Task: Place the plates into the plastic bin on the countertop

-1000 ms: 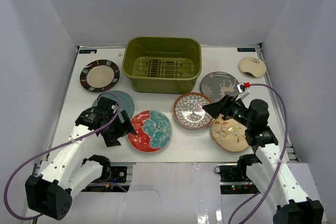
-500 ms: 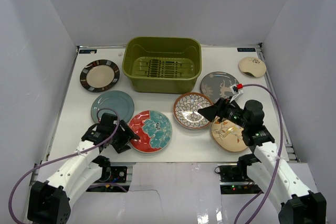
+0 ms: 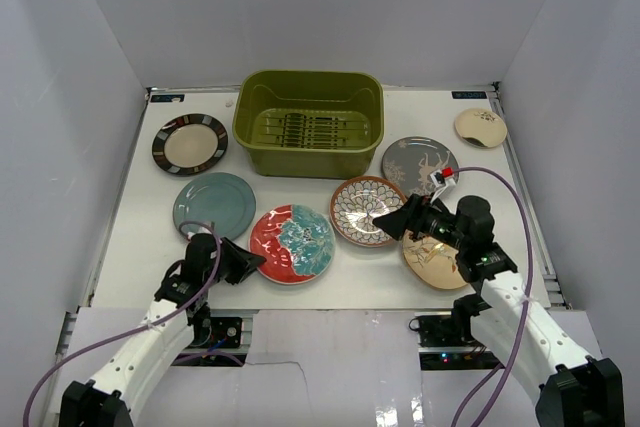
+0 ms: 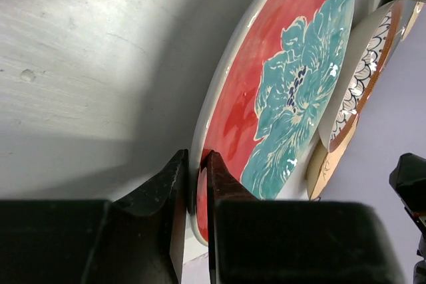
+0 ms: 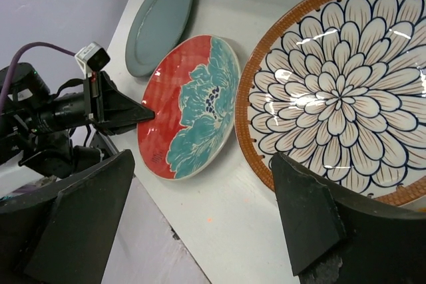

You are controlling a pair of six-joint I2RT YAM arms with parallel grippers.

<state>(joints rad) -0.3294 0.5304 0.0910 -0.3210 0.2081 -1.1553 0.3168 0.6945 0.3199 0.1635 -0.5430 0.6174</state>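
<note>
Left gripper (image 4: 193, 164) has the red flower plate (image 3: 293, 243) by the rim

It's clamped down narrow on the plate's near-left edge, 1 finger on each side of the rim. That plate sits on the white countertop (image 3: 140, 237) in front of the olive plastic bin (image 3: 300, 159), which is well apart at the back. It's between the plain teal plate (image 3: 213, 203) and the brown-white petal plate (image 5: 339, 91). The right gripper (image 5: 201, 157) is spread wide with nothing in it, hovering well above the petal plate.
</note>
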